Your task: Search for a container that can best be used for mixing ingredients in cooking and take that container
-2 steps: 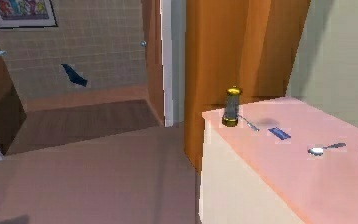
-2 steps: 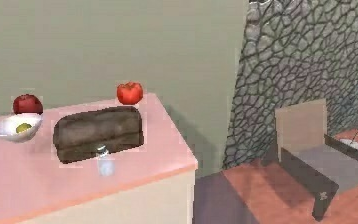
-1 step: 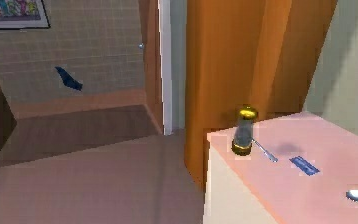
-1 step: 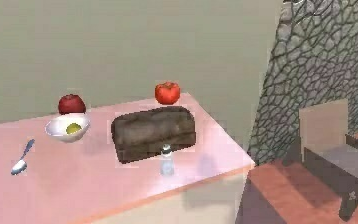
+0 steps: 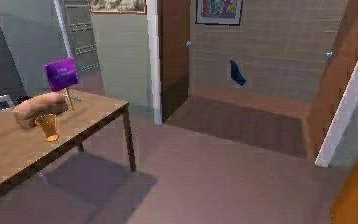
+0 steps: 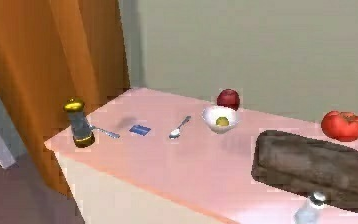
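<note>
A small white bowl (image 6: pixel 221 120) with something yellowish inside stands on a pink counter (image 6: pixel 197 160) in the arm side view, near the counter's far edge. A red apple (image 6: pixel 228 98) sits just behind it and a spoon (image 6: pixel 178 128) lies to its left.
On the counter also stand a dark and yellow cylinder (image 6: pixel 80 124), a small blue card (image 6: pixel 140 130), a tomato (image 6: pixel 343 125), a brown loaf (image 6: pixel 312 160) and a white shaker (image 6: pixel 311 209). The forward view has a wooden table (image 5: pixel 47 140) with an orange cup (image 5: pixel 48 126), a purple item (image 5: pixel 60 73), and a doorway (image 5: pixel 174 60) ahead.
</note>
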Controlling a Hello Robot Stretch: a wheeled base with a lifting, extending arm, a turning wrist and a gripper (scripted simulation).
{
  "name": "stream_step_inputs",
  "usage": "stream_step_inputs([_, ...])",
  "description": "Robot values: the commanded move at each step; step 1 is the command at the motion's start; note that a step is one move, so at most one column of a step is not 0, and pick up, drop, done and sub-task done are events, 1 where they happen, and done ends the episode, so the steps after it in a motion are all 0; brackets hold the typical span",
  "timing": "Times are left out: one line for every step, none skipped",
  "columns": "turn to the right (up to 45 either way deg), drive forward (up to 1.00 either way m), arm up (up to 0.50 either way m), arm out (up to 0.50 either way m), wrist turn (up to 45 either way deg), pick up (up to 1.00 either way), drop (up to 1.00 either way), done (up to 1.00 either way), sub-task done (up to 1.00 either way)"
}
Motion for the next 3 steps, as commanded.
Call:
stream_step_inputs([-45.0,0.00,0.00,0.00,0.0,0.00,0.00,0.00,0.00])
stream_step_inputs([-18.0,0.00,0.00,0.00,0.0,0.00,0.00,0.00,0.00])
stream_step_inputs([-3.0,0.00,0.00,0.00,0.0,0.00,0.00,0.00,0.00])
